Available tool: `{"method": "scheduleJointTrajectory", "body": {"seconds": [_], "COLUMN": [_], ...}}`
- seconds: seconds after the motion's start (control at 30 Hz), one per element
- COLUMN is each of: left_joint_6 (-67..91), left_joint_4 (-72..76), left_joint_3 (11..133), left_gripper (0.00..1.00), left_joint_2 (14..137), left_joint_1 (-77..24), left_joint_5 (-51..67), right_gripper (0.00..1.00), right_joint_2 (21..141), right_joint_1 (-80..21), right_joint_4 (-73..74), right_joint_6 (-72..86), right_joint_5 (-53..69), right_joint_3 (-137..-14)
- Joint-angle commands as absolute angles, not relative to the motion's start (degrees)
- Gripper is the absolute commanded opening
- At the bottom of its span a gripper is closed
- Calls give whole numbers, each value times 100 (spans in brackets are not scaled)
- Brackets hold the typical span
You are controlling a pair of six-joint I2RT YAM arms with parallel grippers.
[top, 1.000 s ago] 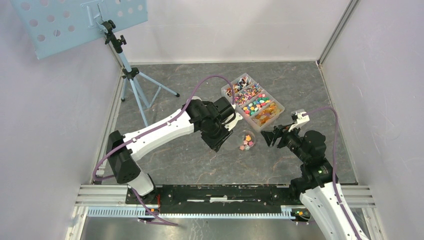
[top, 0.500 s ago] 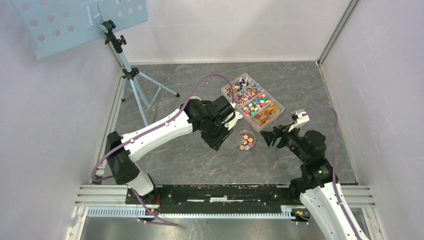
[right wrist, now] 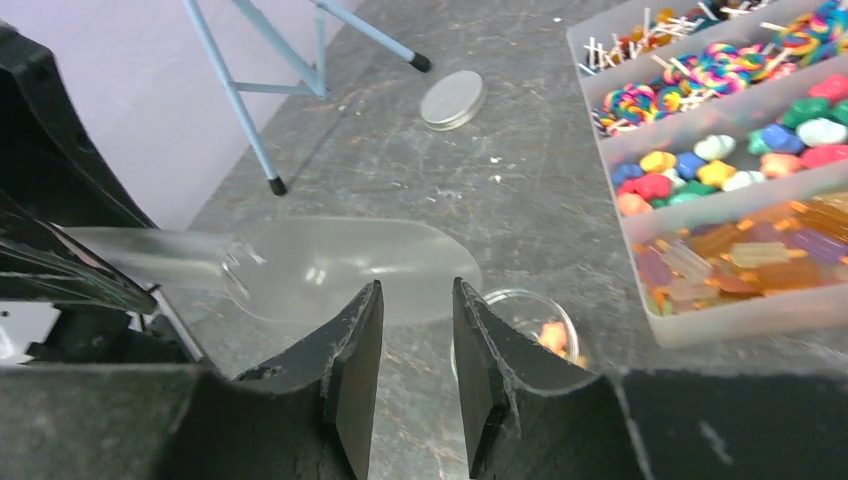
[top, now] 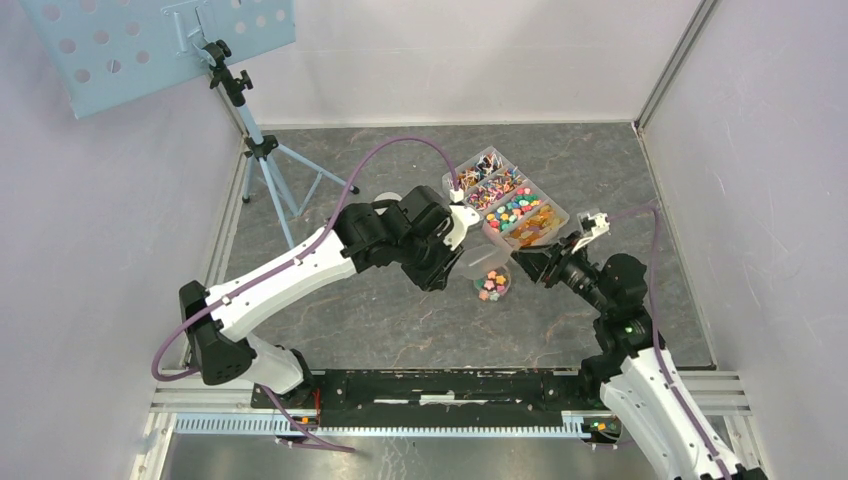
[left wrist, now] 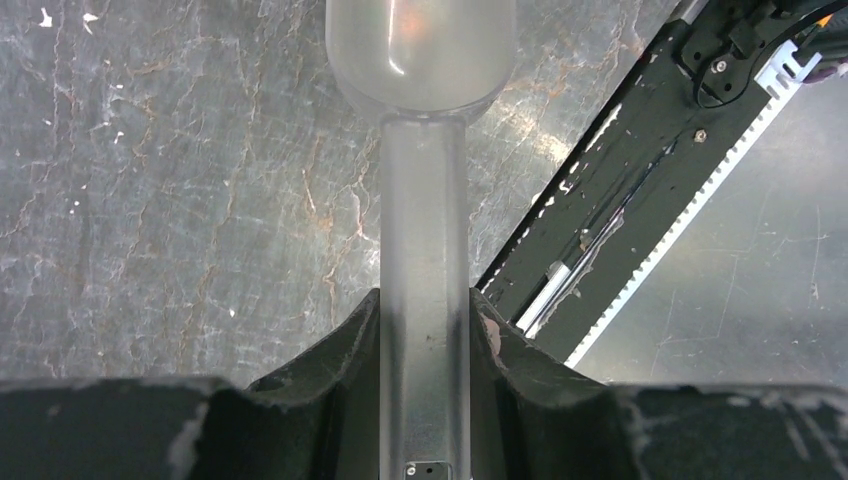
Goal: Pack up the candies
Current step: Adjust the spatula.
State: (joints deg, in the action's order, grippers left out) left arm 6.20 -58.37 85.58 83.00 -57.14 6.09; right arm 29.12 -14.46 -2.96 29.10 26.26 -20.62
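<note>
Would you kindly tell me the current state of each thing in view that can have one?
Left pincer: shut on the scoop handle.
Scoop: held by its handle, bowl looks empty.
Right pincer: open, holding nothing.
Jar: upright, uncapped, a few candies inside.
Lid: lying flat on the table, off the jar.
Organizer box: open, compartments filled.

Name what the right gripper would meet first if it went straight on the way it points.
Probably the clear scoop, whose bowl lies just beyond the right gripper; depth is unclear.
</note>
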Motion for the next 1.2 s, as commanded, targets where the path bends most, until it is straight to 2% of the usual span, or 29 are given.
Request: {"method": "scheduleJointTrajectory", "body": {"seconds": [0.0, 0.13, 0.2, 0.3, 0.47, 0.7, 0.93, 1.17], "left_joint_6": [664, 616, 602, 649, 840, 932, 965, 1024], "left_joint_4": [-5390, -5202, -5212, -5219, -5316, -5607, -5892, -5897], "left_joint_3": [8461, 8392, 8396, 8409, 8555, 8880, 9204, 9237], "left_gripper": [2, 2, 2, 2, 2, 2, 2, 2], "left_joint_2": [8195, 8081, 8036, 7961, 7951, 8015, 7999, 7991], "left_joint_1": [-5749, -5747, -5735, -5696, -5669, -5668, -5669, -5669], "left_joint_5": [877, 936, 840, 909, 1201, 1661, 1662, 1704], "right_gripper": [38, 43, 48, 62, 71, 76, 76, 75], "right_joint_2": [3297, 3676, 3796, 3812, 3311, 3359, 3525, 3845], "right_joint_1": [-1440, -1599, -1745, -2136, -2960, -3496, -4008, -4627], "right_joint_4": [-1756, -2218, -2204, -2242, -3109, -3788, -2738, -2477], "right_joint_6": [3649, 3567, 2943, 1393, -289, -1560, -2732, -3272], "right_joint_5": [3142, 3492, 3698, 3749, 3407, 3341, 3156, 2445], "right_joint_3": [-1992, -2040, -2234, -2418, -2002, -1669, -2084, -2305]}}
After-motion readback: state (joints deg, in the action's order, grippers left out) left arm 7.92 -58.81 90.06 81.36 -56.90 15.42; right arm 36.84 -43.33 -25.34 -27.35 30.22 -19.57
